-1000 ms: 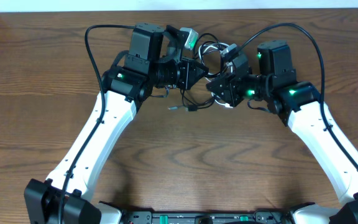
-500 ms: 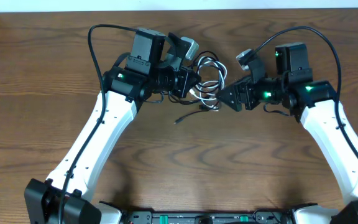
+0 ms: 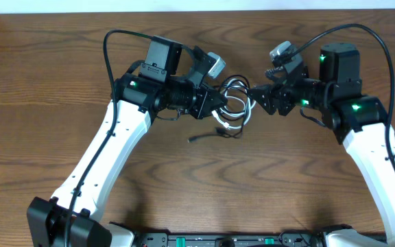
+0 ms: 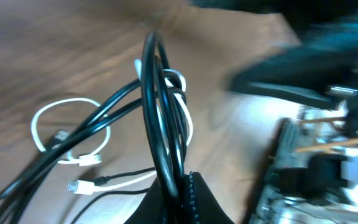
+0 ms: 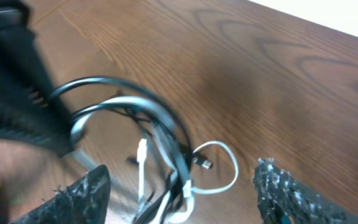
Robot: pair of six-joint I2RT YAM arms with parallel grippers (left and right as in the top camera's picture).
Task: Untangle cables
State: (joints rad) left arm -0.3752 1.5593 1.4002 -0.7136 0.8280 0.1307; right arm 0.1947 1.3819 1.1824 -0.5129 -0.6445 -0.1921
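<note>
Shows a dark brown wood-grain tabletop (image 3: 197, 185) across nearly the whole overhead view. Ends at a narrow white strip (image 3: 184, 5) along the far edge. Lit evenly, with soft shadows.

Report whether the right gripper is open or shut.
Open: the right gripper fingers stand wide apart, nothing clamped; the cables lie beyond them.

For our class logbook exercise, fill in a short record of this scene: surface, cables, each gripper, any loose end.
surface: brown wooden table
cables: black and white cords, tangled in loops between the grippers
left gripper: shut on a black loop
right gripper: open, holding nothing
loose end: black plug end hanging above the table, trailing out of the tangle
</note>
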